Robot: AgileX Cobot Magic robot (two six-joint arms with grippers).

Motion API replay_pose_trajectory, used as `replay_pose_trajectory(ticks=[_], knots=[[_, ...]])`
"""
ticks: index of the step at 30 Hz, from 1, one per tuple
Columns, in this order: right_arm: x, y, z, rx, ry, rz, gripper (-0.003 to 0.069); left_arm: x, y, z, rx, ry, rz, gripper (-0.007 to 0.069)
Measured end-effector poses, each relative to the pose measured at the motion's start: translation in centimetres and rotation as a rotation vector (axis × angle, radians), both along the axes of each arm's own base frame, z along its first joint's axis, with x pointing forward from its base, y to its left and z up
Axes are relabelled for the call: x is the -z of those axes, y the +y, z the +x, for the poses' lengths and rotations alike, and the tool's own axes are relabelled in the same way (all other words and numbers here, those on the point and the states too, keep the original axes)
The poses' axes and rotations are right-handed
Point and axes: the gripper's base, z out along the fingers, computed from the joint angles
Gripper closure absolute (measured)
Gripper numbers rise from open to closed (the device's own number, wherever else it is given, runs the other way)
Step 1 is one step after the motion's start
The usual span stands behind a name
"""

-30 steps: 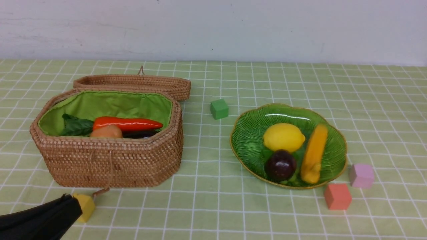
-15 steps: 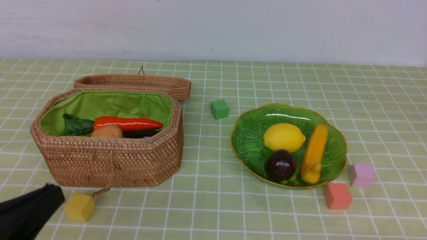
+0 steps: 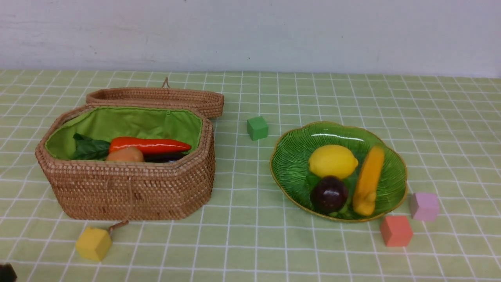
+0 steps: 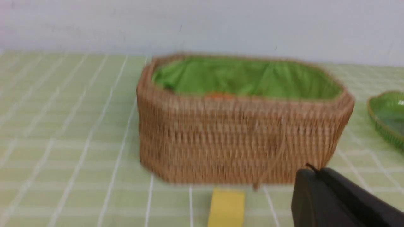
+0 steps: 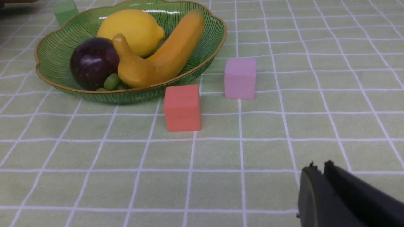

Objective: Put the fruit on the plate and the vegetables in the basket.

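No writing or brand marks anywhere that I can make out, so on to the containers. Far left, the left gripper is pulled back near the table's front edge with its jaws pressed together, holding nothing, and a yellow cube sits just in front of the basket. The basket's woven lid is flipped open behind it, and inside on the green lining are the red chili pepper beside green leaves, the potato at the front wall and a sliver of dark eggplant under the pepper. Middle of the checked tablecloth there's a green cube. Then the plate, holding the lemon, the mangosteen and the banana, all touching. Just beside its rim are a red cube and a pink cube. The right gripper hangs over bare cloth, jaws pretty much together, empty.
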Motion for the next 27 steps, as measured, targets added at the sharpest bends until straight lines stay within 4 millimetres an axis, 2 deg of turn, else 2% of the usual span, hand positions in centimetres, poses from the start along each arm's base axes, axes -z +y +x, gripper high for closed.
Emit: replay_pose_trajectory(ticks=[2,5,27], knots=[[0.0,0.0,0.0,0.0,0.0,0.0,0.0617,1.6,-0.1,-0.2,0.009,0.101,-0.032,0.0637],[0.0,0.0,0.0,0.0,0.001,0.0,0.0617,2.7,-0.2,-0.5,0.014,0.204,-0.048,0.0637],[0.0,0.0,0.0,-0.001,0.001,-0.003,0.06,2.7,-0.2,-0.5,0.003,0.213,-0.095,0.0637]])
